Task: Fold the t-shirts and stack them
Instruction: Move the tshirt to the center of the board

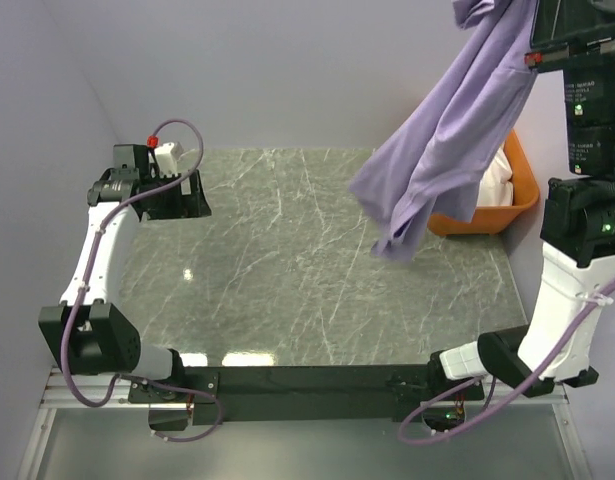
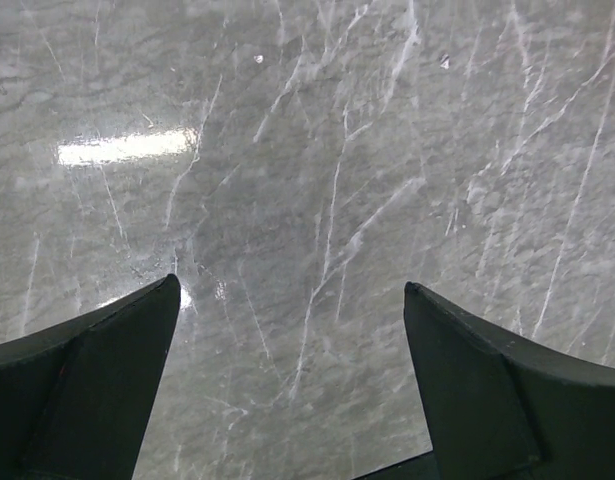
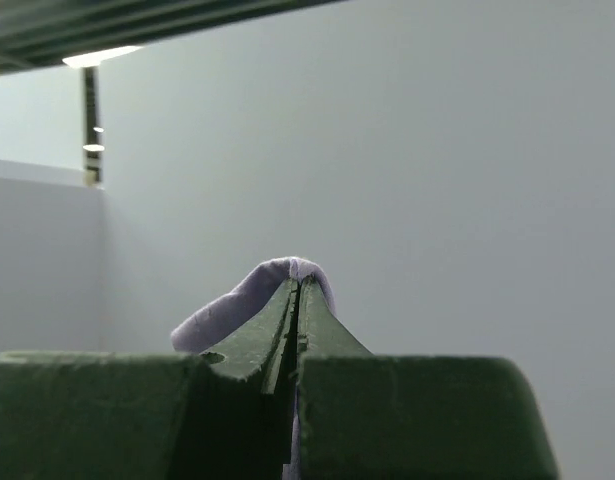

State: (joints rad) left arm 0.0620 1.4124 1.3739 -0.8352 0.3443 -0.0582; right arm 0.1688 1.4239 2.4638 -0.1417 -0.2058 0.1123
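A lavender t-shirt (image 1: 449,130) hangs in the air at the upper right, draping down over the table's far right part. Its top is pinched high up by my right gripper (image 3: 300,282), which is shut on a fold of the lavender cloth (image 3: 237,298). In the top view the right gripper's jaws lie beyond the frame's top edge. A white t-shirt (image 1: 497,183) lies bunched in the orange tub (image 1: 522,190). My left gripper (image 1: 199,192) hovers open above the table's far left; between its fingers (image 2: 97,380) only bare marble shows.
The table is grey-green marble (image 1: 287,270) with white veins. The orange tub stands at the far right edge, partly behind the hanging shirt. Pale walls close in the left and back sides.
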